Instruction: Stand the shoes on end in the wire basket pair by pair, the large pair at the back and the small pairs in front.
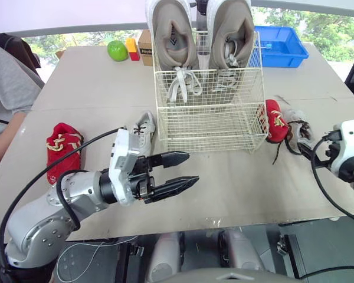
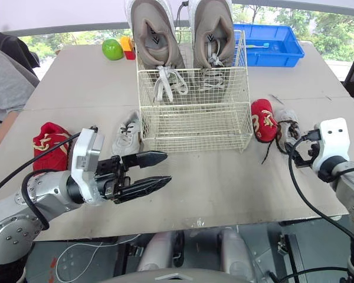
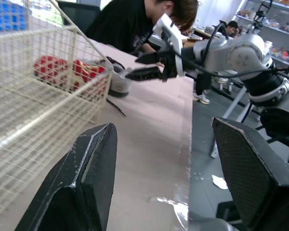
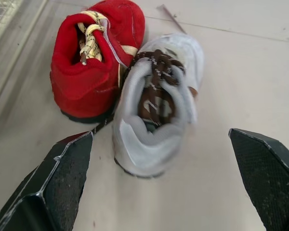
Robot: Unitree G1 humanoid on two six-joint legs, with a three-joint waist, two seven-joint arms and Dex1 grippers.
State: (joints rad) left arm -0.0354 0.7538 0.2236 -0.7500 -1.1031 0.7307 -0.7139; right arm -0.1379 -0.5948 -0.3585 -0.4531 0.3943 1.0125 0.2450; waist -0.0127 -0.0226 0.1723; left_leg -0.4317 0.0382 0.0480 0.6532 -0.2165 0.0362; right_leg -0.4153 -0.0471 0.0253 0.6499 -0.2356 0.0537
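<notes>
The big grey shoes (image 1: 174,35) already stand on end at the back of the wire basket (image 1: 209,127). The small pairs come next, I think. The right fingers (image 4: 62,178) are wide open and aimed at a little white shoe (image 4: 156,120) with brown laces. It touches a red shoe (image 4: 98,72) on the tabletop (image 1: 236,188) beside the basket. They need to close on one. The left fingers (image 1: 171,158) are open too, holding nothing.
</notes>
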